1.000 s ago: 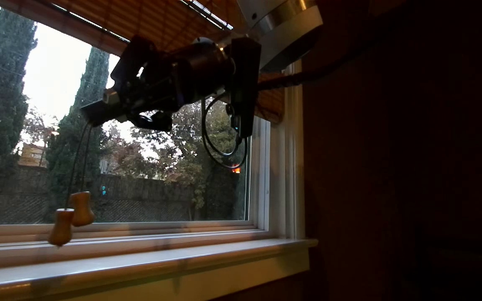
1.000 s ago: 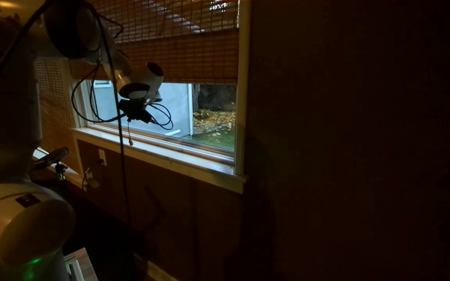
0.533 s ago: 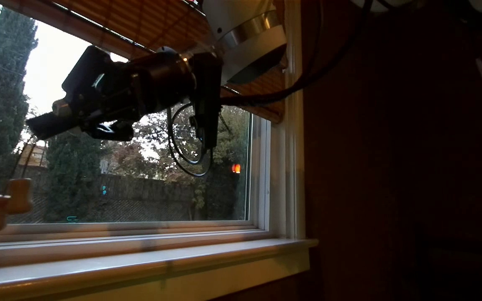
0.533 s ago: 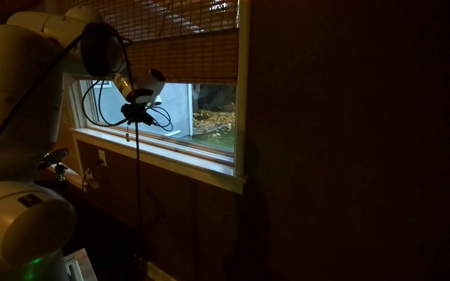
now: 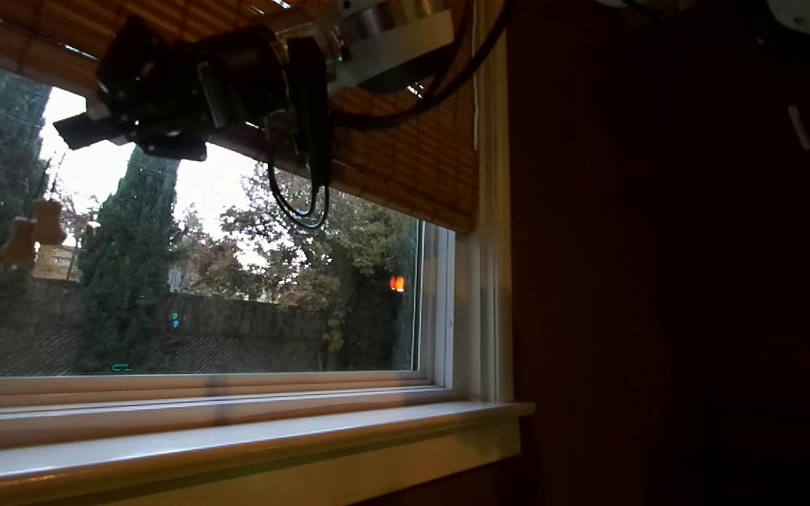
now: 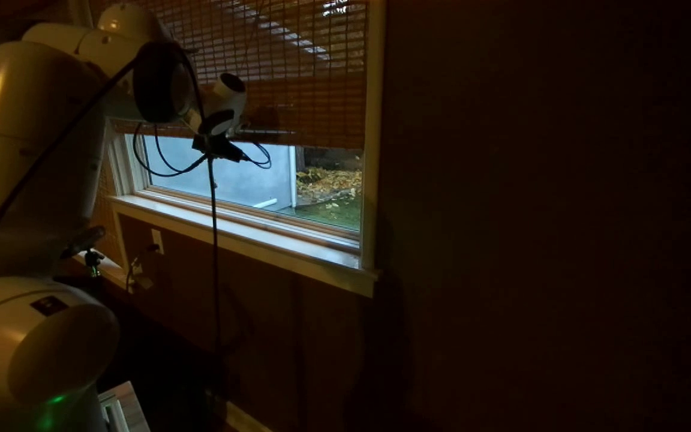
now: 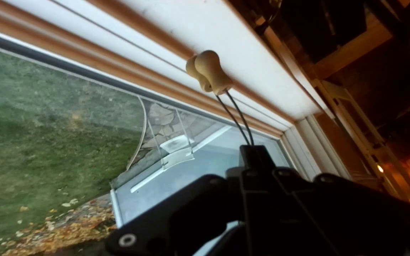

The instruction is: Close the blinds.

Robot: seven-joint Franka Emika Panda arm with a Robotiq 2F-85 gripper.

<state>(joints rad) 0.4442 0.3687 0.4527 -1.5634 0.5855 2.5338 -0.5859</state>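
Note:
The blinds (image 5: 412, 165), a brown woven shade of thin slats, cover the upper part of the window in both exterior views (image 6: 321, 102). Their lower edge hangs above the sill, with bare glass below. My gripper (image 7: 256, 154) is shut on two thin dark cords (image 7: 238, 115). Two wooden tassels (image 7: 214, 73) hang from the cords below the fingertips. In an exterior view the gripper (image 5: 73, 131) is raised beside the lower edge of the blinds, with the tassels (image 5: 48, 221) hanging in front of the glass. The cord above the fingers is hidden.
The white window sill (image 5: 257, 436) runs below the glass. The pale window frame (image 5: 479, 302) stands at the right of the blinds. A black cable (image 6: 213, 252) hangs from the arm in an exterior view. A second window with woven shade is partly behind the arm.
My gripper moved left in an exterior view, then up, with the cords and tassels. The lower edge of the blinds has come down, covering more glass.

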